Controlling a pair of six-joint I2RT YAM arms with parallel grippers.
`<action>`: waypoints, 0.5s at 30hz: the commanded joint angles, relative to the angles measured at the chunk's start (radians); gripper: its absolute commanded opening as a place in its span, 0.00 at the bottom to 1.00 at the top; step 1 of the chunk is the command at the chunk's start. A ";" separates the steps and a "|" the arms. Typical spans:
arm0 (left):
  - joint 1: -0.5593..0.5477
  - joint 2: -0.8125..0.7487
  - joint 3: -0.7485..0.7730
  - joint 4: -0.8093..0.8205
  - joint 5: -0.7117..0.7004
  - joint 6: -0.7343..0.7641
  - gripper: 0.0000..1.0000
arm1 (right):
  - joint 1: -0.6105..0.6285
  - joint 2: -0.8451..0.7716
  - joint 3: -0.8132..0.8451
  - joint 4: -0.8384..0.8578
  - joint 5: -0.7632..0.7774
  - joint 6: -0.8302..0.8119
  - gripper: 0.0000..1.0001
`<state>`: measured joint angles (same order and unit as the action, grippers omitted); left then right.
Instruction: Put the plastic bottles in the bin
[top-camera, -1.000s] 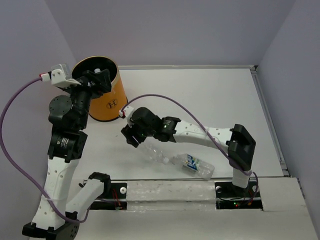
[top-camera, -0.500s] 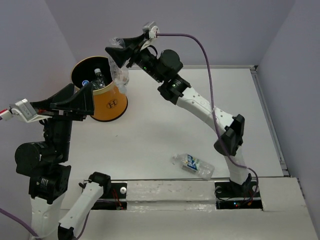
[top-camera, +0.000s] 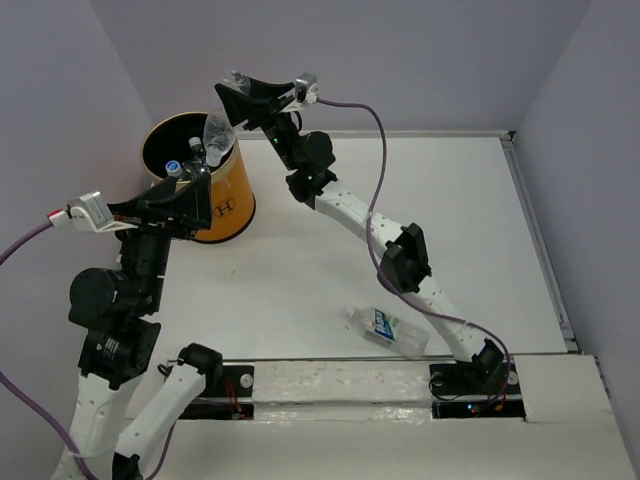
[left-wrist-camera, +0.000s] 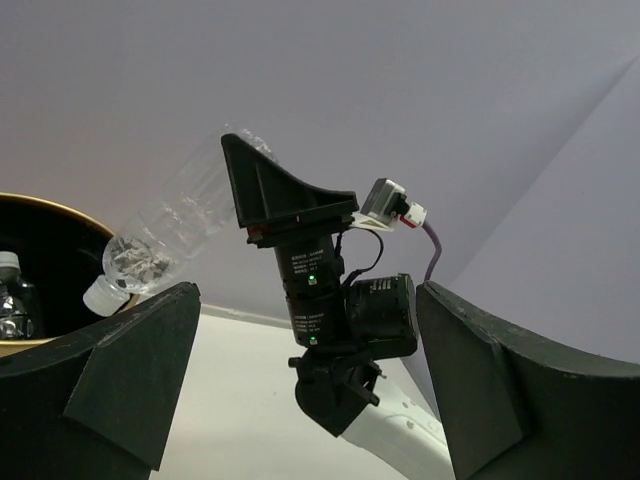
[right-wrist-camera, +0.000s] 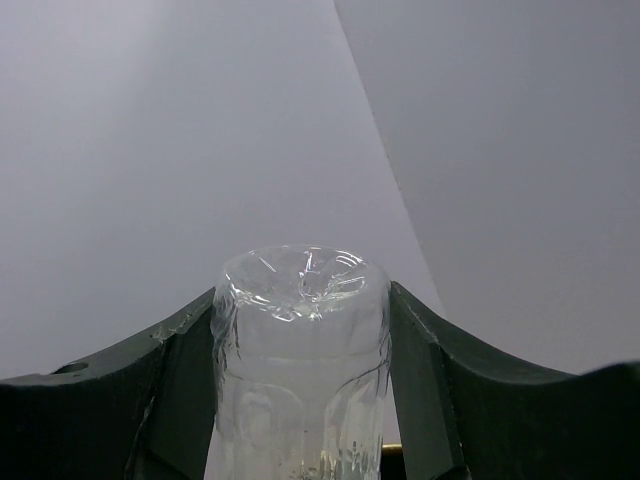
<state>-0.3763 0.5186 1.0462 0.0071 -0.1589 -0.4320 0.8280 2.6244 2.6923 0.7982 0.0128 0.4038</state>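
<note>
Against grey walls (top-camera: 420, 60), right pincer (top-camera: 240, 95) pinches clear crinkled plastic bottle (top-camera: 218, 130), apparently above the rim of orange-yellow cylindrical bin (top-camera: 228, 208); centring first seems wise.

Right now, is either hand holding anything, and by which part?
The right hand grips a clear plastic bottle near its base, cap tilted down toward the bin. The left hand is open and empty.

A small black logo (top-camera: 228, 207) in the form of the letter "H" stands on the orange side of the bin (top-camera: 243, 196), at the far left of the table. The bottle (top-camera: 390, 332) that lies on the table at the near right carries a blue-green label (top-camera: 381, 322), but its print is too small to read. In the two wrist views no text can be read.
</note>
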 joint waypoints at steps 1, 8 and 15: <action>-0.007 0.020 -0.011 0.079 -0.007 -0.005 0.99 | 0.006 0.016 0.034 0.159 0.104 0.043 0.31; -0.007 0.032 -0.046 0.073 0.013 -0.024 0.99 | 0.006 0.072 -0.031 0.119 0.053 0.066 0.37; -0.007 0.054 -0.044 0.033 0.058 -0.016 0.99 | 0.006 -0.015 -0.106 0.051 -0.057 -0.022 0.81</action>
<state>-0.3798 0.5518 0.9932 0.0227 -0.1471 -0.4538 0.8280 2.7098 2.6255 0.8238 0.0414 0.4458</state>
